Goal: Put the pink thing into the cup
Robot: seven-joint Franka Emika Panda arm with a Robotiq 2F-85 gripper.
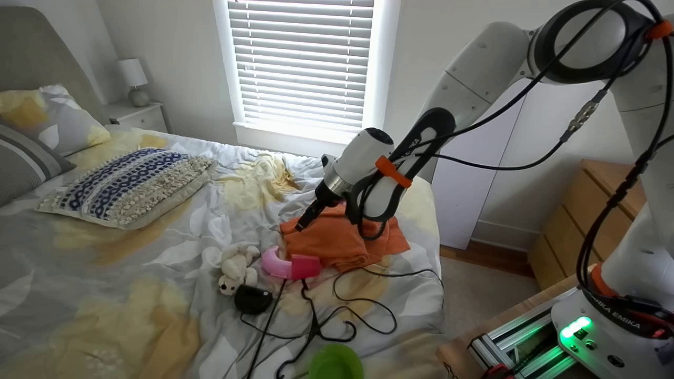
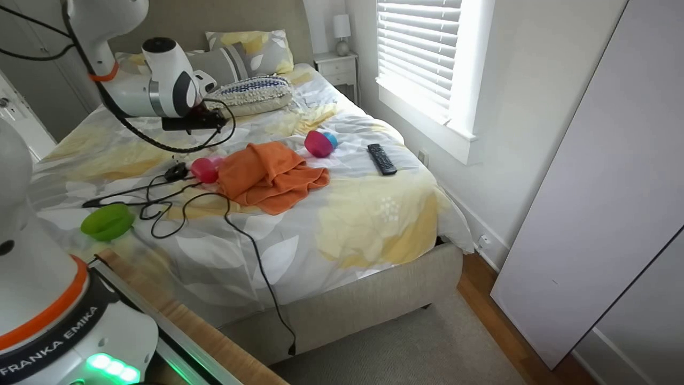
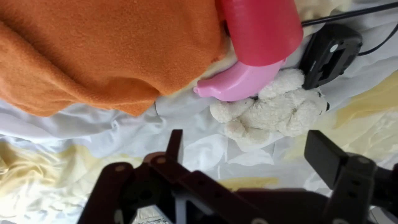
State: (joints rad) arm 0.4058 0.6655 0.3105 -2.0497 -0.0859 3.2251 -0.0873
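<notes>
In the wrist view the hand is seen spread wide, with a broad gap left between its two dark fingers; in that gap only the patterned bedspread and part of a white plush toy are framed, both lying beneath. The hand is empty. In an exterior view it is held up by the arm, apart from the things below.

The pink thing is found at the mouth of a red cup, which is laid on its side. The narrow, curved end is left exposed and pointed toward an orange cloth; the other end is covered by the cup's rim, and how deeply it is seated cannot be told. The cup is also set just beside that cloth. Cup and pink thing are shown together in both exterior views.

The plush toy is placed just beside the pink thing's curve, and close by the toy's head a corded black device is set. A green bowl is seen in both exterior views, well apart from the hand. In an exterior view a red-and-blue object and a black remote control are shown on the bedspread, past the orange cloth.
</notes>
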